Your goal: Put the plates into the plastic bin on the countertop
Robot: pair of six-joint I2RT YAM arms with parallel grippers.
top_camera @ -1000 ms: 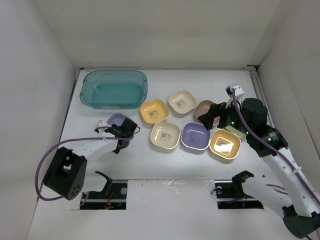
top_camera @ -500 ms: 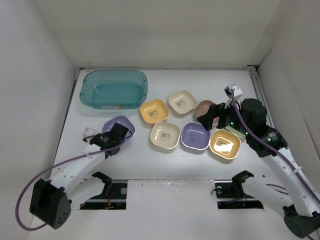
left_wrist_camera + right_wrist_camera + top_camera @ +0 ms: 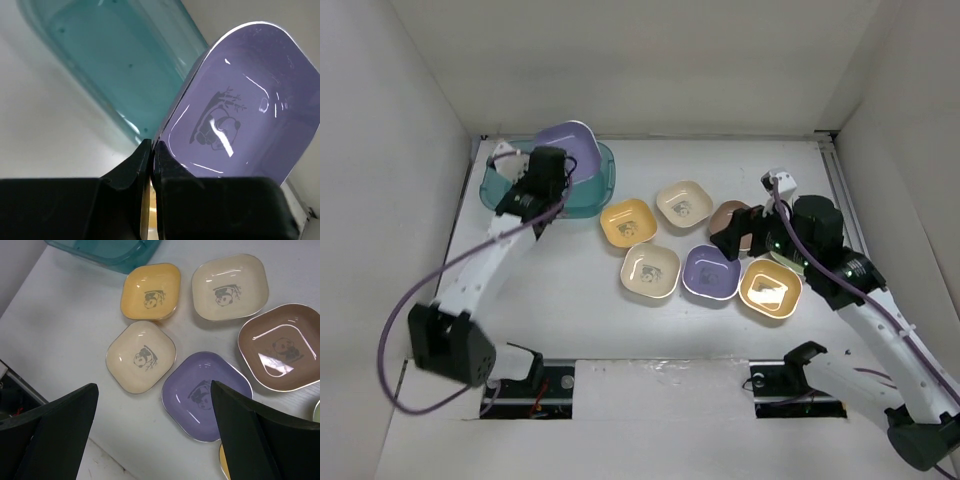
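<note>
My left gripper (image 3: 556, 168) is shut on the rim of a purple plate (image 3: 572, 148) and holds it tilted on edge above the teal plastic bin (image 3: 590, 198). In the left wrist view the plate (image 3: 235, 115) stands over the bin (image 3: 115, 60), pinched between my jaws (image 3: 151, 150). My right gripper (image 3: 742, 232) is open and empty, hovering over the plates on the countertop (image 3: 570, 290). Below it lie yellow (image 3: 151, 290), cream (image 3: 230, 286), brown (image 3: 280, 346), cream (image 3: 141, 356) and purple (image 3: 206, 392) plates.
An orange plate (image 3: 769, 287) lies right of the purple one (image 3: 710, 272), and a light green plate (image 3: 792, 264) is mostly hidden under my right arm. White walls enclose the countertop on the left, back and right.
My left arm has lifted the purple plate from the countertop at the near left and swung it back over the bin. My right gripper has shifted slightly left.
</note>
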